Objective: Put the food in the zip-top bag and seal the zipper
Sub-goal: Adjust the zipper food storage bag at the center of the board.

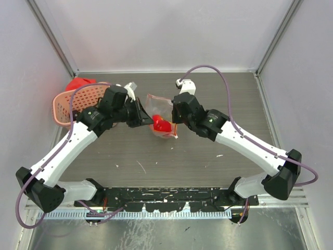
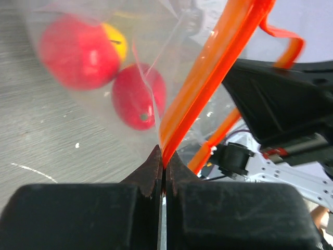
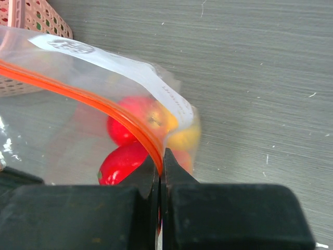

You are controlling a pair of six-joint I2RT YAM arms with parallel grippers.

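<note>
Orange-red and taut, the zipper rises as a bright strip from the tips of the left pincer, whose jaws are pressed together on its end with no gap between them. A second, thinner orange strand shows behind the first in the left wrist view, apart from it. The right pincer is clamped the same way on the other end of the strip, just where it curves downward. Between the two pincers the zip-top bag is held stretched over the middle of the table. The food is inside it, gathered low in the clear plastic: two red pieces and a yellow one can be made out. A white label runs across the bag's side. The pink lattice basket sits at the table's far left, beyond the left arm and apart from the bag
</note>
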